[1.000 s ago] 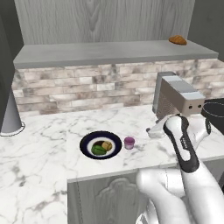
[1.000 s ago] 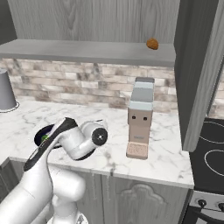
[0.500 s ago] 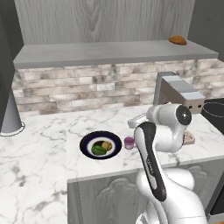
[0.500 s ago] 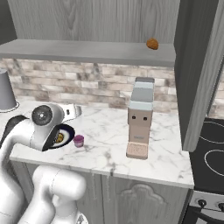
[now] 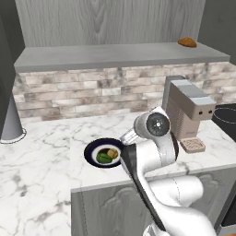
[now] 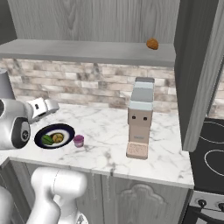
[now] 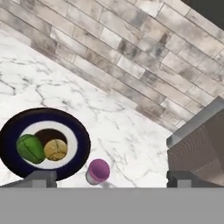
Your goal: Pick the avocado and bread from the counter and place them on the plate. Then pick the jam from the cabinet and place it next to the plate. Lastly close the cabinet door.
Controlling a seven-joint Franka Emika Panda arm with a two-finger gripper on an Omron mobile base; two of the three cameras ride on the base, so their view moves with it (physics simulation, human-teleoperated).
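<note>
On the marble counter [image 5: 41,170] in the left base view, the plate [image 5: 92,151] lies at about 7 o'clock of centre, with the avocado [image 5: 103,157] and the bread [image 5: 113,153] side by side on its brown middle, the avocado toward 9 o'clock of the bread. Arm's dark-jointed elbow rises just at 3 o'clock of the plate and covers the counter there. Coffee machine [image 5: 189,115] stands at 3 o'clock. Croissant-shaped piece [image 5: 187,42] sits on the grey shelf board [image 5: 115,55] of the upper cabinet, at 1 o'clock.

Right base view: plate [image 6: 65,130] at 9 o'clock, avocado [image 6: 47,140] and bread [image 6: 57,138] on it, touching or nearly so. Jam [image 6: 78,141] stands upright on the counter [image 6: 105,148] just beside the plate's rim, toward 3 o'clock of it, apart from the rim. Coffee machine [image 6: 140,116] near centre. Cabinet door [image 6: 197,70] hangs open at 3 o'clock, edge-on. Small brown piece [image 6: 152,43] on the shelf at 1 o'clock.

Hand view: gripper [image 7: 111,180] spread wide, nothing between its tips, hovering over the counter [image 7: 131,131]. Plate [image 7: 13,127] at 8 o'clock, avocado [image 7: 30,148] and bread [image 7: 55,149] on it. Jam [image 7: 98,171] at 6 o'clock, just beside the rim. Coffee machine [image 7: 201,144] at 4 o'clock.
</note>
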